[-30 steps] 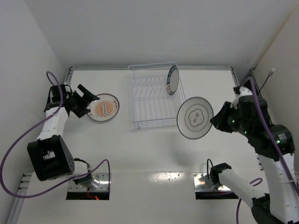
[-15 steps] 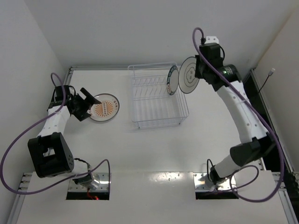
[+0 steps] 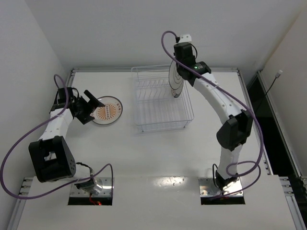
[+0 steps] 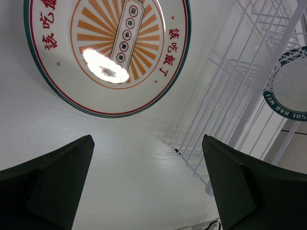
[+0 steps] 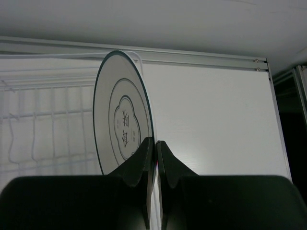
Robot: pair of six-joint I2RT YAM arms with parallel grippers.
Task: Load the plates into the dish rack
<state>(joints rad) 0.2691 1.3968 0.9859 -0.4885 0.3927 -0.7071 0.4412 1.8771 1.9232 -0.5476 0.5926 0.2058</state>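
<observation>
Left claw (image 4: 148, 139): wide open, with nothing in it. It hangs low just beside the orange plate (image 4: 108, 52), likely so it can pinch the rim next.
Orange plate: lies flat on the table (image 3: 158, 153), left of the dish rack (image 3: 137, 128) and not touching it. It is not loaded yet.
Dish rack: sits at the back of the table, in the middle. Its upright wires (image 3: 149, 90) are there to keep plates standing.
Blue-rim plate (image 4: 278, 101): stands on its edge inside the rack. I think this one is done.
Grey plate (image 5: 122, 134): held up on its edge over the right side of the rack. Turned thin like this, it can slip down between the wires. I cannot tell if it touches the blue-rim plate.
Right claw (image 5: 154, 146): squeezed tight on the grey plate's rim, one finger on each face, so the plate cannot tip.
</observation>
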